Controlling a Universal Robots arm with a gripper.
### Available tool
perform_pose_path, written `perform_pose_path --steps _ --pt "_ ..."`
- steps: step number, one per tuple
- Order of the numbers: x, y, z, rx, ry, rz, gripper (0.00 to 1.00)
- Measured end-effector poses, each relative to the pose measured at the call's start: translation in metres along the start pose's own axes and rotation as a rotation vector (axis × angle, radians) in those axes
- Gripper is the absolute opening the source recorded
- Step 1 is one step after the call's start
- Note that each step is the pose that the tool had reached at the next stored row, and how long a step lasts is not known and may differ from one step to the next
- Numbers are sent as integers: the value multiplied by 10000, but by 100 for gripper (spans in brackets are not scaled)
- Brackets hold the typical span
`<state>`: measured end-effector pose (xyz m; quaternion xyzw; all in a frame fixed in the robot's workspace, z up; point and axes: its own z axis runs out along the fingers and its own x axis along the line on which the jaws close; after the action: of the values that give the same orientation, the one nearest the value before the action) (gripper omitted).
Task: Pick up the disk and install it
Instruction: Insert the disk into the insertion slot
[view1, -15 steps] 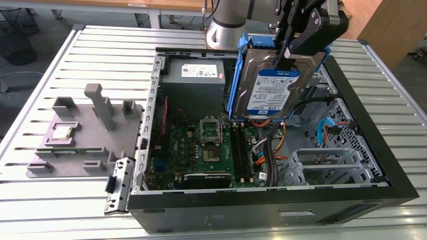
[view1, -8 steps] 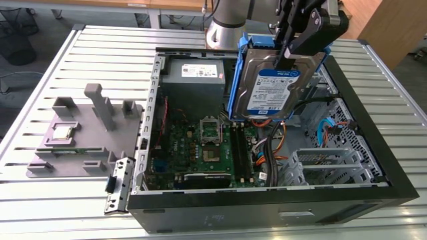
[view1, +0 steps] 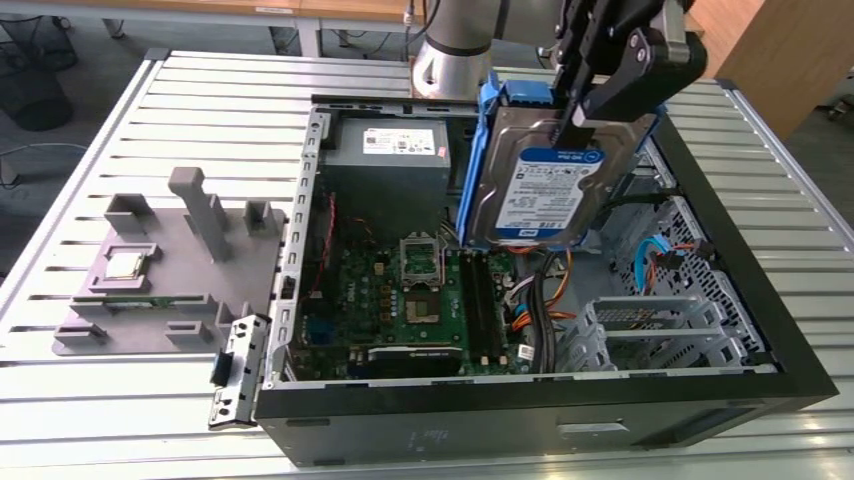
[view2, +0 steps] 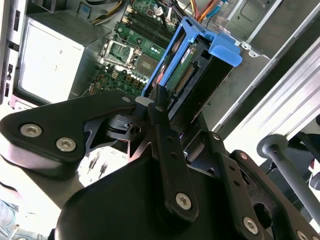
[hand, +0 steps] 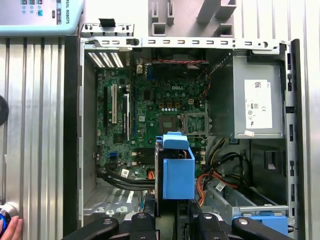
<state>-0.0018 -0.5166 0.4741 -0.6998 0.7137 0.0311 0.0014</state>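
The disk (view1: 545, 190), a silver-grey drive with a white-and-blue label in a blue carrier, hangs nearly upright over the open computer case (view1: 307, 200), above the motherboard's right part in the exterior view. My gripper (view1: 579, 122) is shut on its upper end, coming down from above. In the second wrist view the disk (view2: 192, 70) stands edge-on between the black fingers (view2: 161, 107), its blue tab pointing into the case. In the first wrist view the disk's blue carrier (hand: 178, 172) hangs over the motherboard (hand: 150, 110) and the cables.
Inside the case are a power supply (view1: 384, 150), a metal drive cage (view1: 667, 330) and orange and blue cables (view1: 654, 255). A grey fixture (view1: 160, 270) holding a small square chip (view1: 124, 265) lies on the slatted table at the exterior view's left. A hand (hand: 10, 230) shows at the table's edge.
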Motion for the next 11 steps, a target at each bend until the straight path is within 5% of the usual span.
perform_pose_path --steps 11 --pt "315 -10 -12 -2 -82 -4 35"
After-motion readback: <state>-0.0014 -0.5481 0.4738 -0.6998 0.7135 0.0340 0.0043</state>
